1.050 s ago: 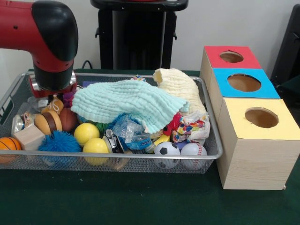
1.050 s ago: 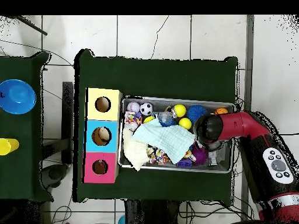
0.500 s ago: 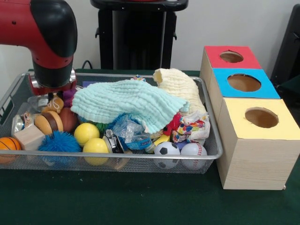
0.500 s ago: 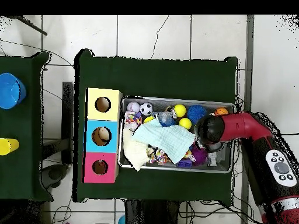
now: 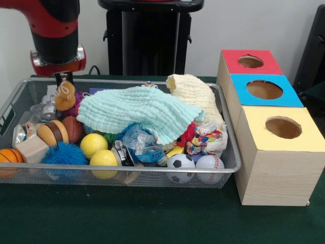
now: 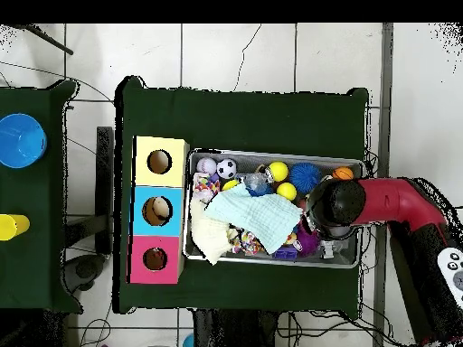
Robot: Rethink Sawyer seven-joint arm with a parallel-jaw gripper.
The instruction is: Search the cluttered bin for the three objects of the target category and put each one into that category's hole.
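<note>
Gripping small tan plush toy [image 5: 65,95], pincer [image 5: 64,81] above wire-mesh bin [image 5: 231,152].

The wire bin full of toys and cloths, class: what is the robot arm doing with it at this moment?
The gripper hangs over the left end of the wire bin in the front view, with a small tan toy hanging just under it, above the clutter. It looks lifted out, though the grip itself is hard to make out. The light blue cloth, balls and other toys lie in the bin. Beside the bin stands the wooden box with its red, blue and yellow holes, which the toy has not reached.
</note>
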